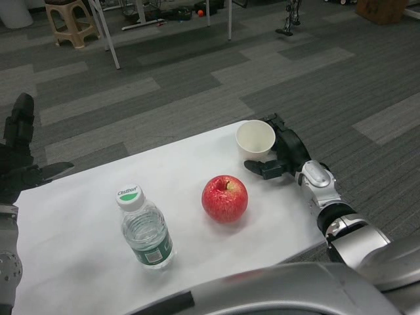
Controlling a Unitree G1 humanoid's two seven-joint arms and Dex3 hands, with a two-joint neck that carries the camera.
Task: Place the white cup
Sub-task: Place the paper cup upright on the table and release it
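White cup [255,140], upright at the far right corner of the white table [79,216], wrapped from the right by the right hand [282,152] in a grasp. Apparently on or just above the tabletop; contact not discernible. Placement judged nearly complete, release and withdrawal outstanding. Nearer, a red apple [225,198]; left of that, a water bottle [146,228]. Far left, left hand [18,161] spread, holding nothing.
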